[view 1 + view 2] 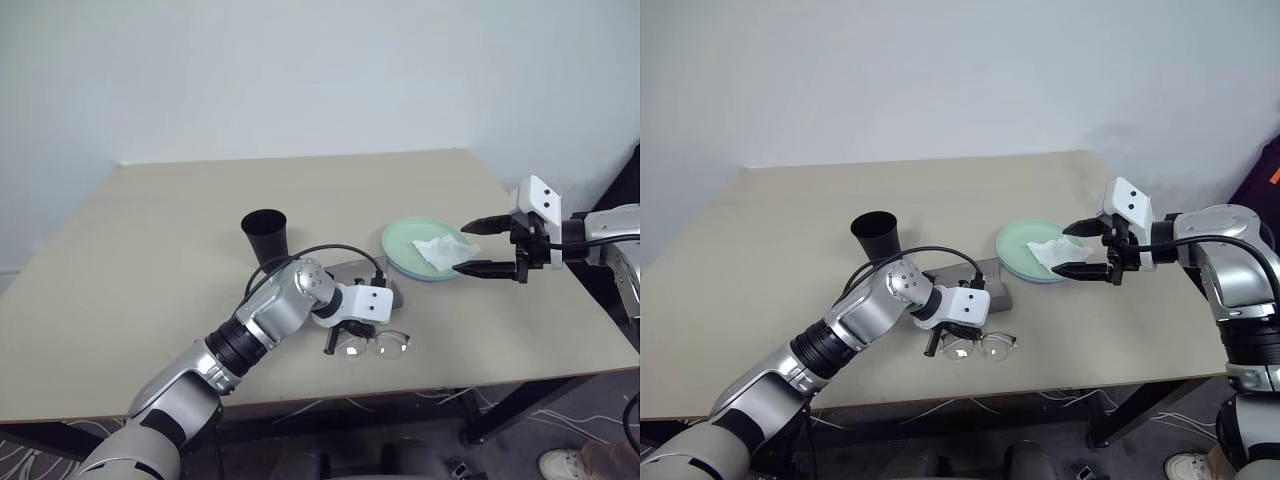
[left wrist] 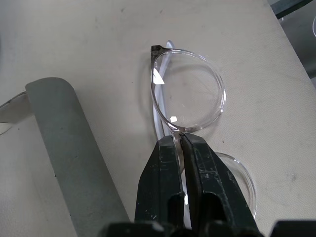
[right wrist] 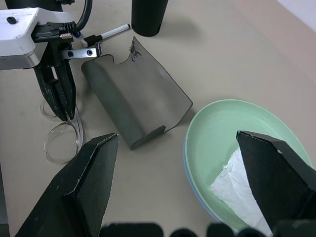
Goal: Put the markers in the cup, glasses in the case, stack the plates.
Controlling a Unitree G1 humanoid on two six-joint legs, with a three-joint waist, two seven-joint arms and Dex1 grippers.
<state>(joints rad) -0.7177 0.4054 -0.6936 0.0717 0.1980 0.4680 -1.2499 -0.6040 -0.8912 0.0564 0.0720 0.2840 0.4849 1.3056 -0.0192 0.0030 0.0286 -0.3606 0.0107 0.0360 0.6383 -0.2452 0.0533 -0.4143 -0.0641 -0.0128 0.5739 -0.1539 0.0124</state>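
Glasses (image 2: 187, 94) lie on the bench (image 1: 150, 250) with the left claw (image 2: 178, 143) pinched shut on the bridge between the two clear lenses, its black fingers (image 2: 160, 173) pressed together with only the thin frame between them. One lens shows whole past the fingertips; the other is partly covered by the fingers. Just beside that claw lies the grey case (image 3: 136, 98), and past the case stands the black cup (image 1: 266, 235), with a marker (image 3: 106, 34) lying on the bench beside the case and near the cup's foot.

The right claw (image 1: 478, 247) hangs above the bench with its two fingers spread wide and nothing between them. Under and between those fingers sits the pale green plate (image 3: 222, 128), stacked on the light blue plate (image 3: 190, 170), whose edge peeps out beneath. A crumpled white tissue (image 1: 442, 251) rests in the green plate, close to the claw's tips.
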